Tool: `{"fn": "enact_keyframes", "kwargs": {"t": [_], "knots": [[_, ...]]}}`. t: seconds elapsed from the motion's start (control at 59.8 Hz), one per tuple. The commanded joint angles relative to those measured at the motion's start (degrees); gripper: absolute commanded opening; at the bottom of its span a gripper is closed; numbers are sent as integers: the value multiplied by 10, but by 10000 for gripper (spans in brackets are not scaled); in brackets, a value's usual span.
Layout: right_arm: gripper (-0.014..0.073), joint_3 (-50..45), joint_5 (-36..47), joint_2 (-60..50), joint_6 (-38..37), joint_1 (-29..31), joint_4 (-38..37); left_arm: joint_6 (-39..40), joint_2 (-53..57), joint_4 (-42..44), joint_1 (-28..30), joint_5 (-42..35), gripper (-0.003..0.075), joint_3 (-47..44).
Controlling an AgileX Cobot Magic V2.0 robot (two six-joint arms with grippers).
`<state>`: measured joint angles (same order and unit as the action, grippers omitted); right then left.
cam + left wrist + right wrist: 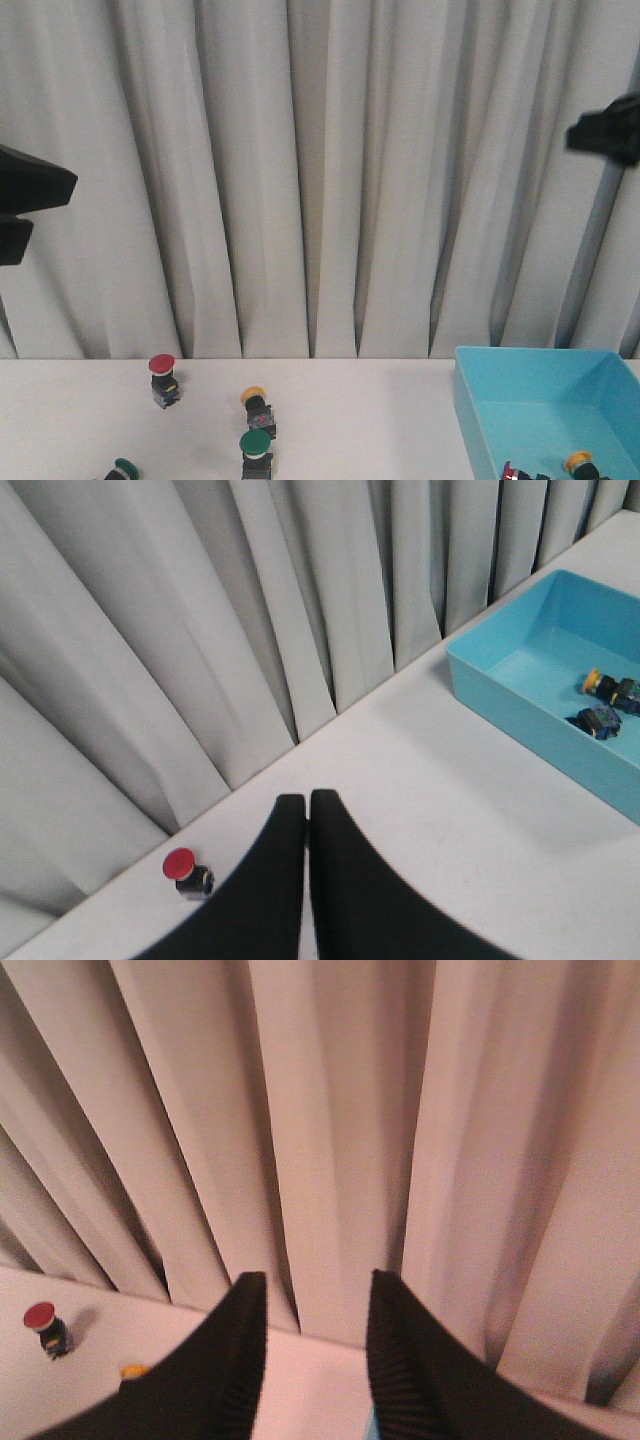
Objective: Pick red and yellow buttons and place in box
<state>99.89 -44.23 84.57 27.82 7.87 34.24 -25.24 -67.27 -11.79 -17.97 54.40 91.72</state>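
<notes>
- green button [256, 446] sits at the near table edge; second green button [122, 469] is cut off at the bottom left.
- yellow button [257, 404] lies just behind the first green one; red button [163, 377] stands further back left, upright.
- box [480, 405], turquoise, on the right side of the table; inside it a yellow-capped button [580, 464] and a dark red-tipped one [520, 473], near corner.
- count: 2 green, 1 red and 1 yellow on the table, 2 in the box.
- left gripper [307, 810] raised, fingers pressed together, nothing held; red button in its view, well off.
- right gripper [317, 1305] raised by the curtain [320, 170], fingers apart, empty.
- step, my read: between picks; two targets left out.
- next: left arm must spread its fingers and drop onto the red or yellow cap, skipping green.
</notes>
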Motion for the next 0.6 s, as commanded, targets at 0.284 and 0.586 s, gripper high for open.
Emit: {"fn": "enact_keyframes", "kwargs": {"t": [0.284,0.586], "knots": [[-5,15,94,-139,35,3,19,5,7,-14,1,-68,-6,14],[-5,15,93,-141,33,3,19,5,7,-13,1,-68,-6,14]]}}
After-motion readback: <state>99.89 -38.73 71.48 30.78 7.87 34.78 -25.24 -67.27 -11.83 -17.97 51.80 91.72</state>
